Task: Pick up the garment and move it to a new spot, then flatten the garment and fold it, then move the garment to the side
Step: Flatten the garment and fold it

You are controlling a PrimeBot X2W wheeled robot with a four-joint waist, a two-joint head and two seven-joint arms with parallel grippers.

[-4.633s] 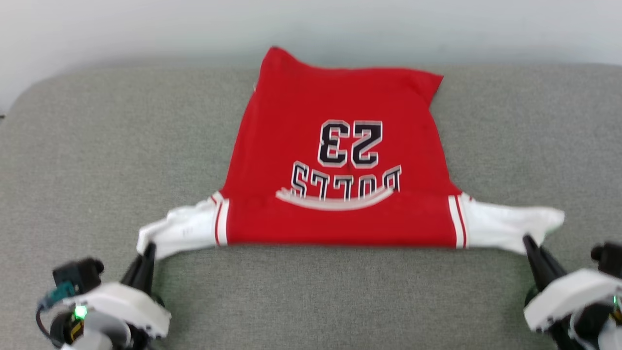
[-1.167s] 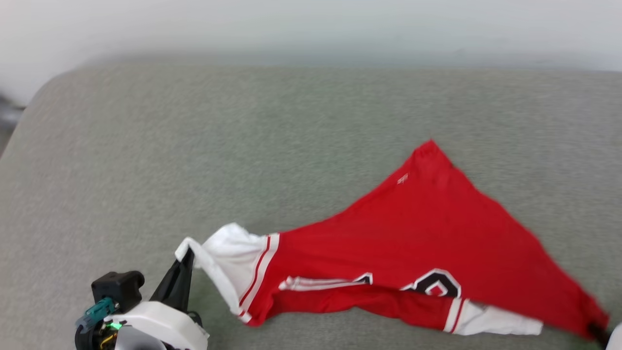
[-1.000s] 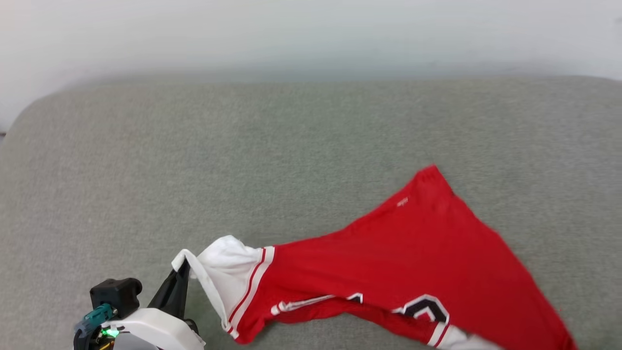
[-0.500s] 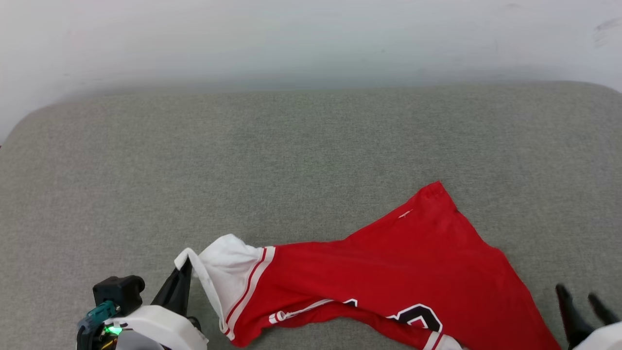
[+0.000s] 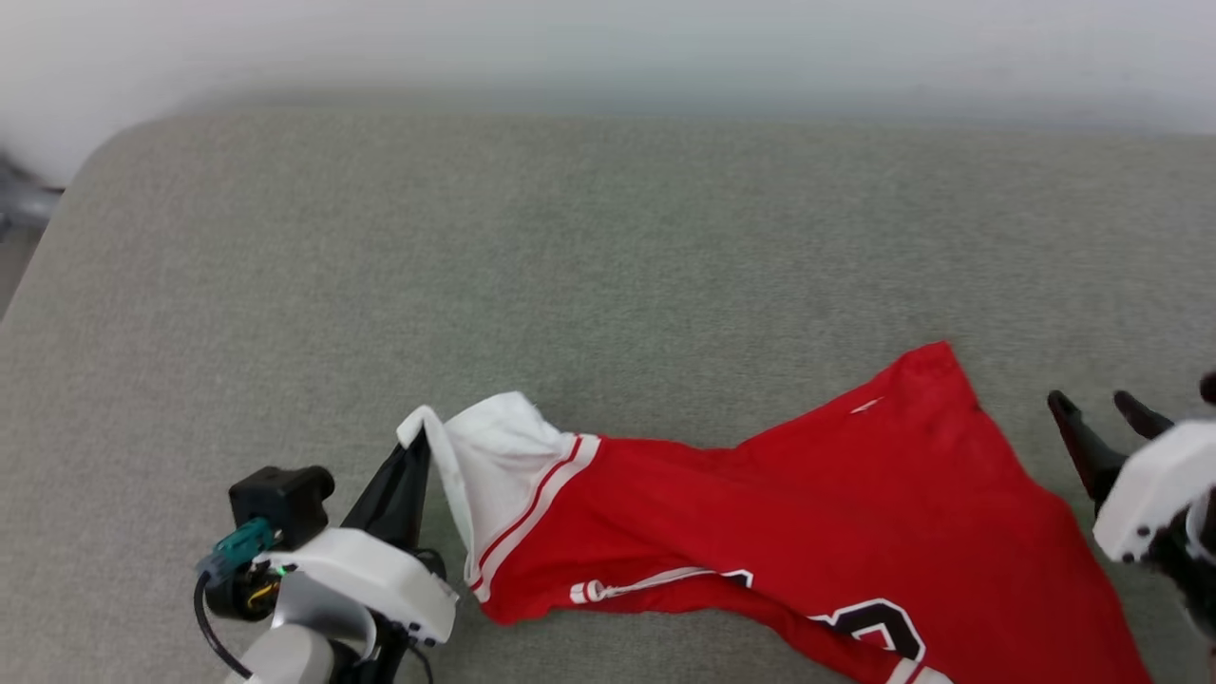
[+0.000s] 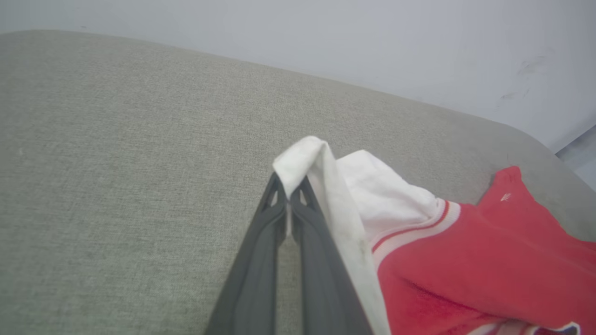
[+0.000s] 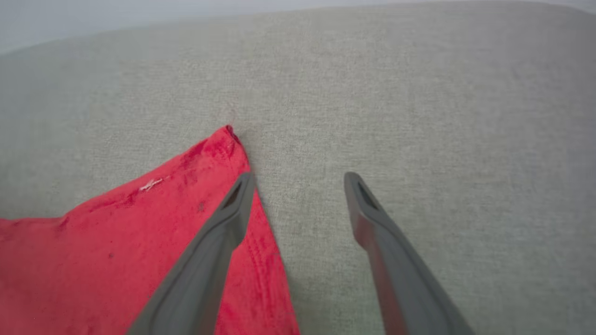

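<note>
The red garment (image 5: 836, 513) lies crumpled across the lower right of the grey cushion (image 5: 532, 266), one red corner pointing away from me. My left gripper (image 5: 416, 451) is shut on the edge of the garment's white sleeve (image 5: 499, 456), lifting it slightly. In the left wrist view the white sleeve (image 6: 368, 195) folds over my left gripper (image 6: 289, 184). My right gripper (image 5: 1097, 407) stands open just right of the garment, holding nothing. In the right wrist view my right gripper (image 7: 298, 179) is spread wide, its left finger over the garment (image 7: 139, 242) near its far corner.
A pale wall (image 5: 608, 38) runs along the cushion's far edge. The cushion's rounded left corner (image 5: 104, 152) drops away at the upper left, with a bit of floor beyond.
My right gripper has let go of the garment, opened, and now sits beside its right edge. My left gripper keeps its hold on the white sleeve. The head camera has shifted.
</note>
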